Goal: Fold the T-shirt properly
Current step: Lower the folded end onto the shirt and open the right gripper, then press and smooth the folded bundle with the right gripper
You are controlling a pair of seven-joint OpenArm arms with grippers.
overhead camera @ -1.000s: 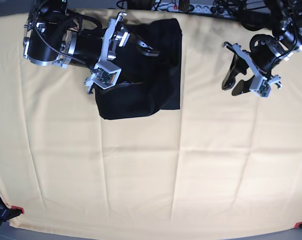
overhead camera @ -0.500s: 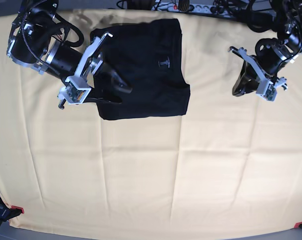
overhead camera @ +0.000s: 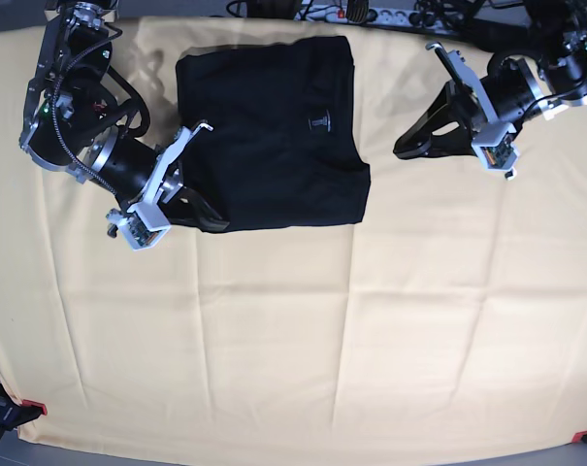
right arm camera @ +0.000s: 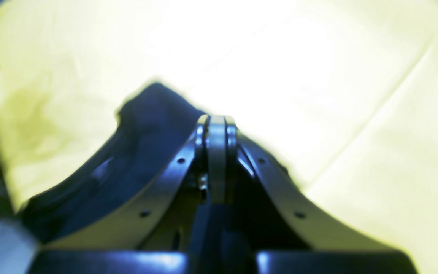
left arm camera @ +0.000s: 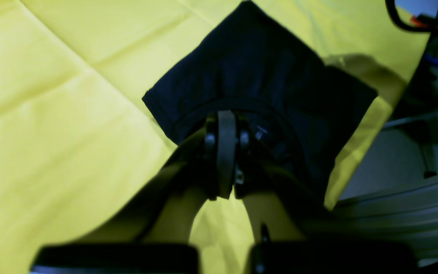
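Since half a second ago: right arm moved toward the near edge of the cloth, still over the garment, left arm swung so its fingers aim at the shirt.

Item 1. Right gripper [overhead camera: 211, 219]: jaws pressed together, holding nothing visible. Tip lies at the near left corner of the shirt; whether it touches the fabric cannot be told, as the right wrist view is blurred.

Item 2. Left gripper [overhead camera: 406, 152]: jaws closed, empty, hanging over bare cloth just beside the shirt's right edge. Left wrist view shows its closed fingers [left arm camera: 225, 152] in front of the dark bundle.

Item 3. T-shirt [overhead camera: 274, 136]: black, folded to a compact near-rectangle, small white logo uppermost. Lies near the far edge of the pale yellow cloth [overhead camera: 274, 369], left of centre. Near right corner juts out slightly past the rest.

Item 4. Pale yellow cloth: covers the whole work surface, creased in a grid, otherwise bare.

Handling note (judgement): folding appears near complete, possibly finished. If another fold is wanted, open both jaws first, take the two near corners together, lift evenly and lay them over without dragging, and square up the jutting corner.
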